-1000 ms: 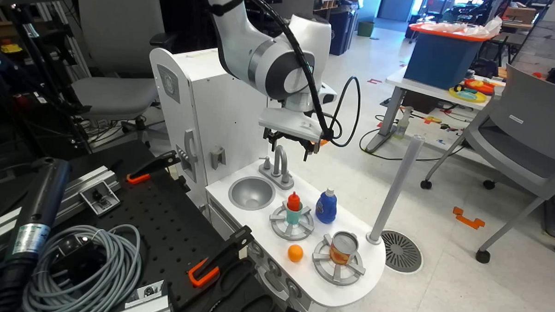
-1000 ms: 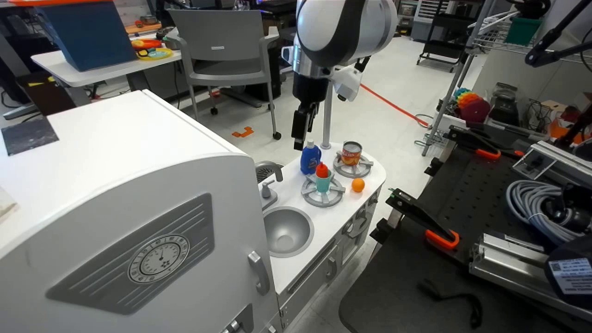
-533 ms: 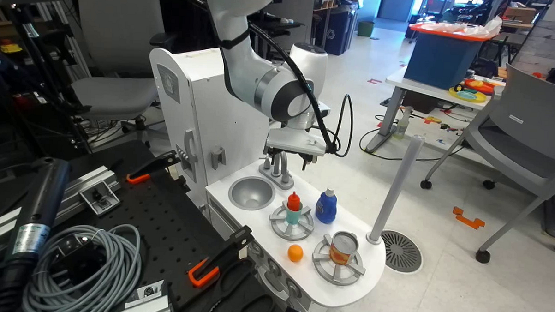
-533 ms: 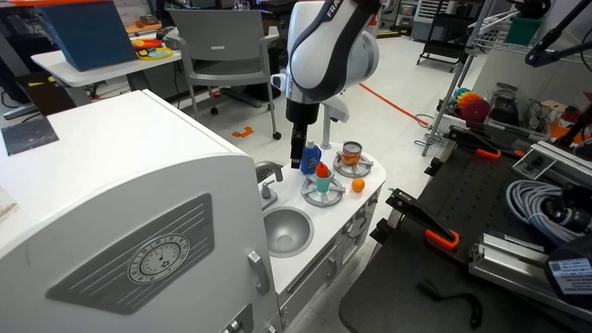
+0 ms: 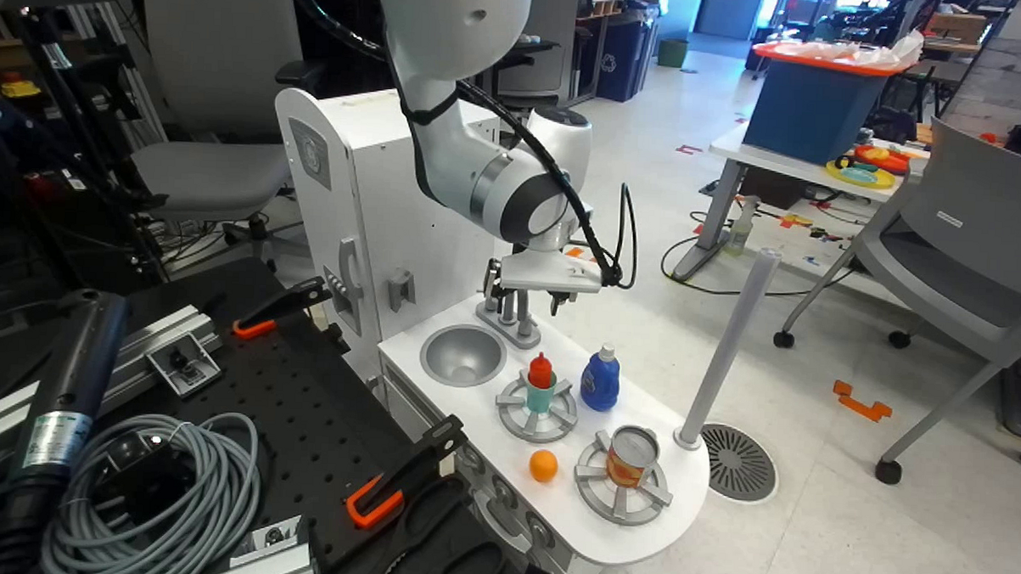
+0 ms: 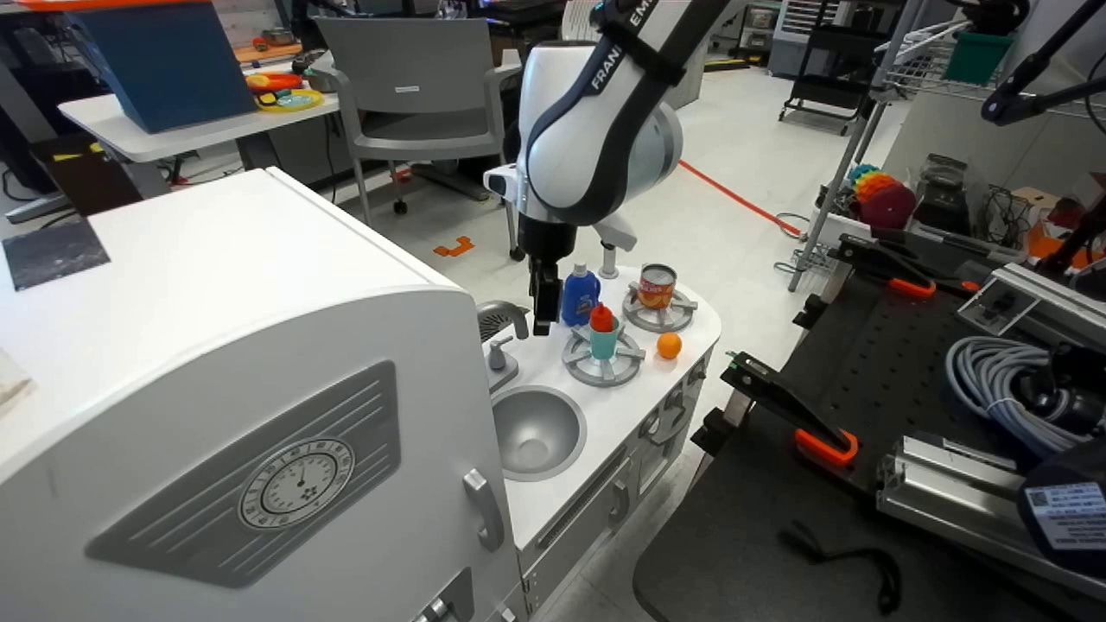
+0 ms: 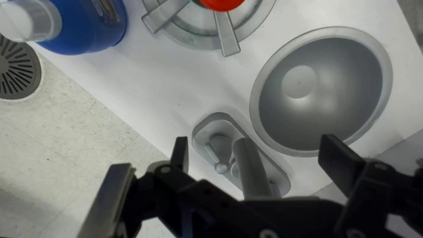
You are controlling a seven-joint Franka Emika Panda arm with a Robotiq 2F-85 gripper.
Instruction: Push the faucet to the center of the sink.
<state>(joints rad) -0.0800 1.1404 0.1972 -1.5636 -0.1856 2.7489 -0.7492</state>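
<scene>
The grey toy faucet (image 5: 523, 304) stands on its base plate behind the round grey sink (image 5: 464, 359); both also show in an exterior view, faucet (image 6: 510, 313) and sink (image 6: 537, 434). In the wrist view the spout (image 7: 251, 168) rises between my two spread fingers, its end beside the sink rim (image 7: 256, 109), not over the bowl. My gripper (image 7: 254, 142) is open and empty, with a gap on both sides of the spout. In both exterior views the gripper (image 5: 524, 301) (image 6: 542, 326) is at spout height. The gripper body hides the spout's top.
A blue bottle (image 5: 601, 380) and a burner holding a teal cup (image 5: 540, 397) with a red bottle (image 5: 540, 370) are nearby. An orange ball (image 5: 543, 466) and a can (image 5: 632, 455) on another burner stand farther along. The tall white cabinet (image 5: 428, 208) borders the sink.
My gripper has come down and closer to the cabinet side; its fingers are now on either side of the faucet spout. The faucet and other objects have not visibly moved.
</scene>
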